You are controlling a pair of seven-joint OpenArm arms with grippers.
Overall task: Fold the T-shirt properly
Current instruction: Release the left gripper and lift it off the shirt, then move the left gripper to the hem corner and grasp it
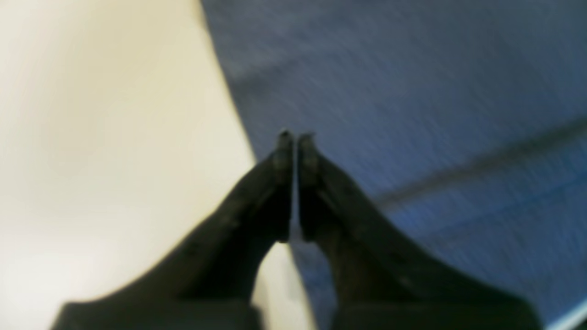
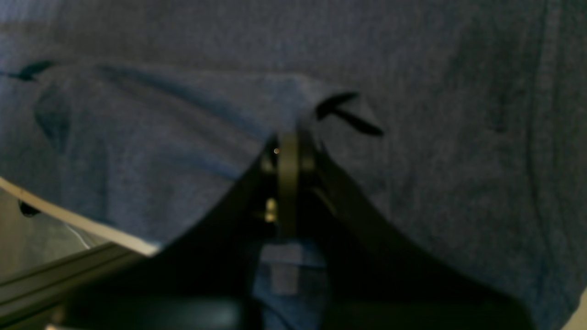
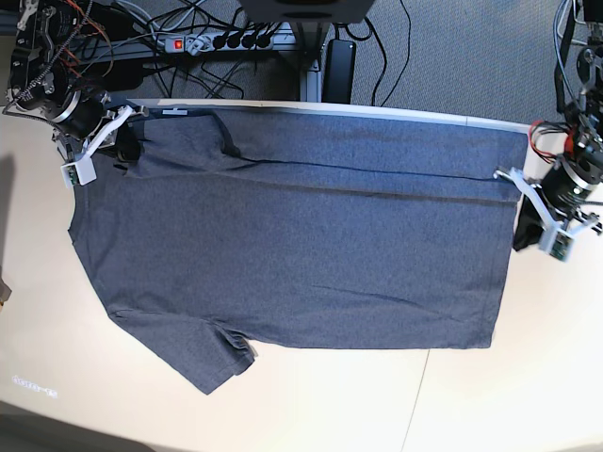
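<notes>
Heathered slate-blue cotton T-shirt (image 3: 301, 245) lies flat on cream desk (image 3: 528, 377): limp, light; take by hem and shoulder edges. Right gripper (image 2: 288, 140) pinches its fabric; left gripper (image 1: 296, 137) stands slightly parted, empty.

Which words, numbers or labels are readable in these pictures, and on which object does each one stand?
None can be read.
Table: a faint pale mark near its front left edge, too small to read.
T-shirt: no print shows on the visible side.
</notes>
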